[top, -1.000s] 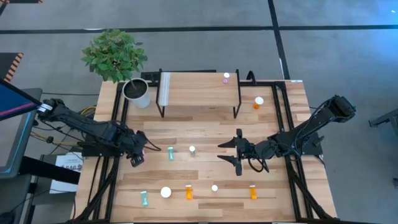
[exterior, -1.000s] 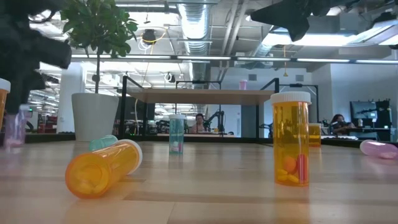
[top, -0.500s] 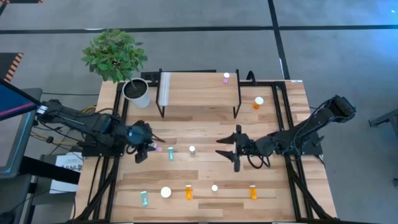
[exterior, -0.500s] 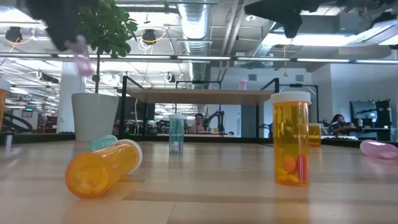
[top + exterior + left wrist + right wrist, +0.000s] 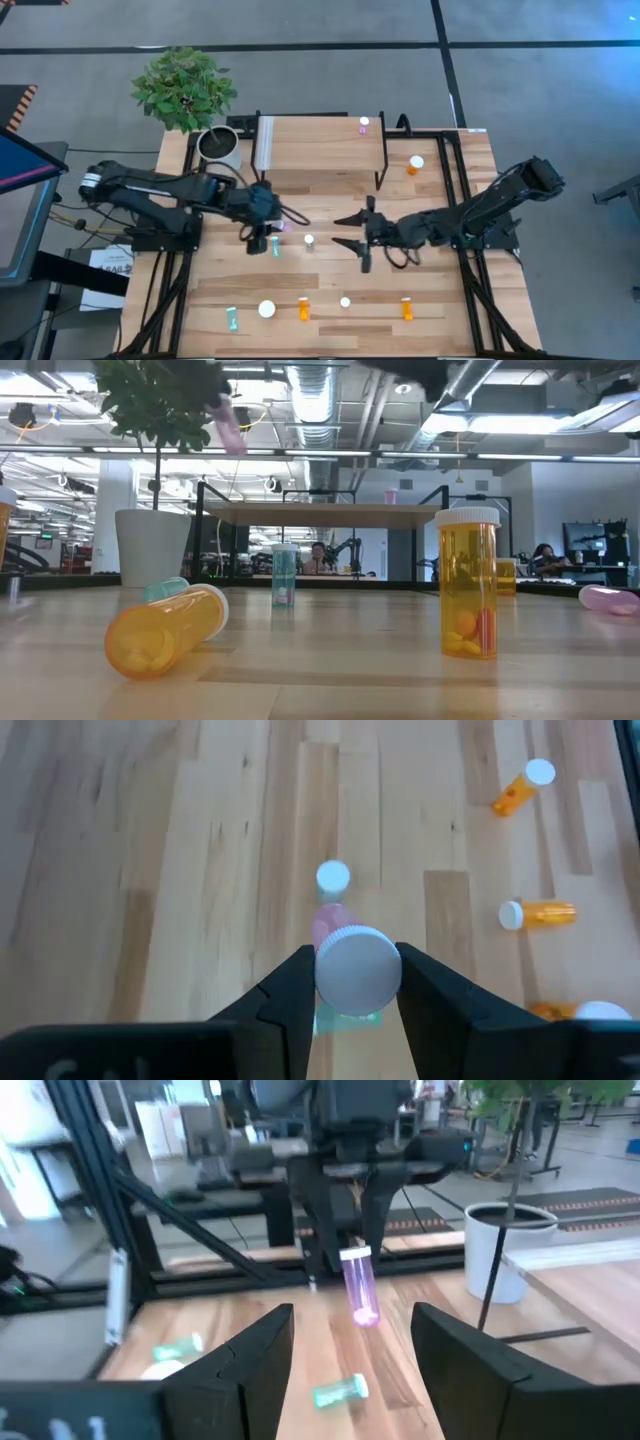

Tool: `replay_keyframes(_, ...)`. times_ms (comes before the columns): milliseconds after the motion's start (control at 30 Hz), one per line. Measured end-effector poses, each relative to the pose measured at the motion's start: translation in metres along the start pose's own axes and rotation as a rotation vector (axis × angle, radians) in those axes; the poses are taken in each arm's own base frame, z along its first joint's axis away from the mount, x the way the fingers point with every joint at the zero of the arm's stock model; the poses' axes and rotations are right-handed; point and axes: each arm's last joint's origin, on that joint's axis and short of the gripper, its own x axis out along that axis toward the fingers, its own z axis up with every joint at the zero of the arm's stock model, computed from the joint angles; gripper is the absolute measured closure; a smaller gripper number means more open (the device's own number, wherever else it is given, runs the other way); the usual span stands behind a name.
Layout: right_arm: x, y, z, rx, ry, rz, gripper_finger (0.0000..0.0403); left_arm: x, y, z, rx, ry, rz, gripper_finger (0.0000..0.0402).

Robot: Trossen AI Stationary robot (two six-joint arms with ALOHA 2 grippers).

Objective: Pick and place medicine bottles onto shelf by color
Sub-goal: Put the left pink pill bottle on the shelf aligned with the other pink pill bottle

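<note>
Your left gripper [image 5: 357,982] is clamped on a pink bottle [image 5: 359,1284] by its cap, body hanging below the fingers, above a teal bottle [image 5: 275,248]. Right gripper [image 5: 352,233] spread wide, empty, facing it. Low view cuts off the right claw; shelf [image 5: 320,142] beyond

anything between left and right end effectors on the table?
High view: one white-capped upright bottle stands between the left end effector, which holds a pink bottle, and the open right end effector.
</note>
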Motion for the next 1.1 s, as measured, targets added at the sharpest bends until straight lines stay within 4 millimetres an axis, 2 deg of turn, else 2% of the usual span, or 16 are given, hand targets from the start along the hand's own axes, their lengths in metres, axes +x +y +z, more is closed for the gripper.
replay_keyframes(233, 0.035, -0.002, -0.012, -0.025, 0.051, -0.01, 0.0175, 0.021, -0.005, 0.029, 0.095, 0.027, -0.029, 0.0292)
replay_keyframes(400, 0.056, -0.008, -0.017, 0.01, 0.079, 0.019, 0.0175, 0.025, -0.007, 0.039, 0.126, 0.015, -0.05, 0.0292)
replay_keyframes(867, 0.097, -0.011, -0.028, 0.01, 0.194, 0.091, 0.0175, 0.025, -0.008, 0.042, 0.134, -0.003, -0.052, 0.0292)
replay_keyframes(1100, 0.1, -0.011, -0.028, 0.008, 0.214, 0.085, 0.0178, 0.025, -0.008, 0.043, 0.134, -0.014, -0.058, 0.0292)
